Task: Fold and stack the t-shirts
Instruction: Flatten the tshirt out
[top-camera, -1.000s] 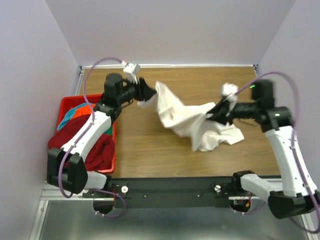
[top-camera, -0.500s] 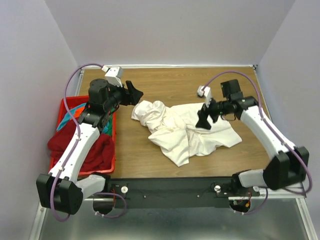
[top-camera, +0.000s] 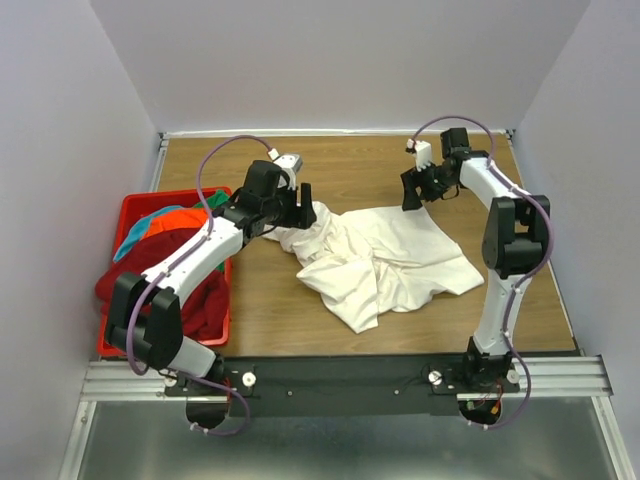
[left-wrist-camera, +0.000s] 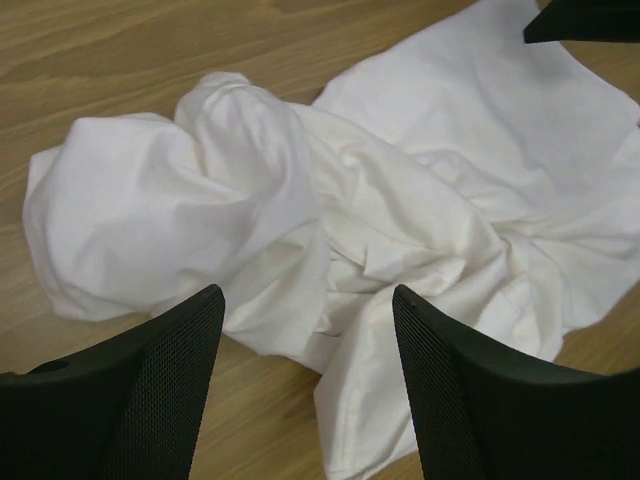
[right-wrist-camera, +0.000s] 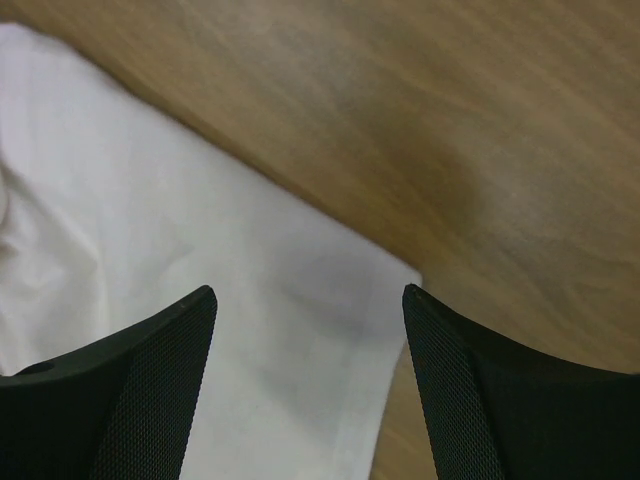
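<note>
A large white t-shirt (top-camera: 375, 258) lies crumpled on the wooden table, bunched at its left end (left-wrist-camera: 180, 200) and flatter toward the right. My left gripper (top-camera: 304, 201) hovers open well above that bunched end, its fingers (left-wrist-camera: 150, 390) not around any fold. Over the shirt's far right corner (right-wrist-camera: 300, 330), my right gripper (top-camera: 411, 191) is also open and holds nothing. Dark red (top-camera: 205, 292), orange (top-camera: 176, 220), teal (top-camera: 133, 242) and green (top-camera: 216, 199) t-shirts lie heaped at the left.
The coloured shirts fill a red plastic basket (top-camera: 140, 198) at the table's left edge. Purple walls close in the left, back and right. Bare wood (top-camera: 350, 165) shows behind the white shirt and along its front.
Both grippers have opened and let go of the white shirt, which dropped from a stretched hold into a heap. The right arm swung to the far corner; the left came back over the bunched end.
</note>
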